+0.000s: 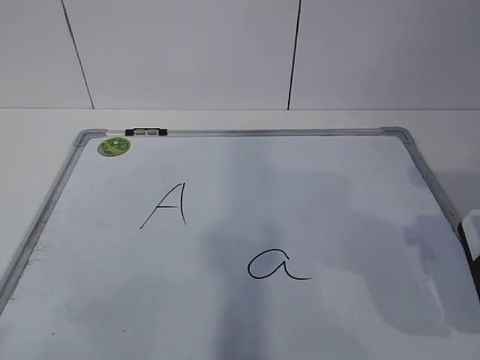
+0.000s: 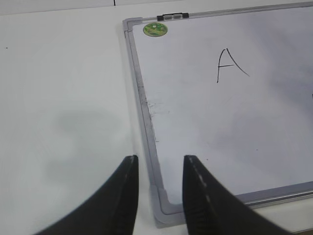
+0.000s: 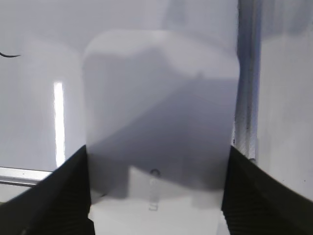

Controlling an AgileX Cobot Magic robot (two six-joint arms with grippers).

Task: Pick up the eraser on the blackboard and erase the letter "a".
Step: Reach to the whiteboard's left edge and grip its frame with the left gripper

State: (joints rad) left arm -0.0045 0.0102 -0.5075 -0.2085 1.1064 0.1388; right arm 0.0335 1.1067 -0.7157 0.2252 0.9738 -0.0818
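The large white dry-erase blackboard (image 1: 360, 195) with its silver-grey metal frame lies flat on a pale table (image 2: 58, 98), in front of a white panelled wall (image 1: 187, 52). A pointed black capital "A" (image 1: 166, 205) is drawn on its left half. The lowercase cursive letter "a" (image 1: 276, 265), a wide oval loop with a short tail, sits lower and nearer the middle, unerased. A round green sticker (image 1: 114, 146) marks the far left corner, with a small black-and-silver clip (image 1: 147, 133) on the frame just beside it.

The white rounded-rectangle plastic eraser (image 3: 159, 117) is held up above the board's near right corner, between the dark fingers of the right gripper (image 3: 156, 196), which flank its near end. The left gripper (image 2: 159, 196) hovers over the board's near left corner, its black fingers apart and holding nothing
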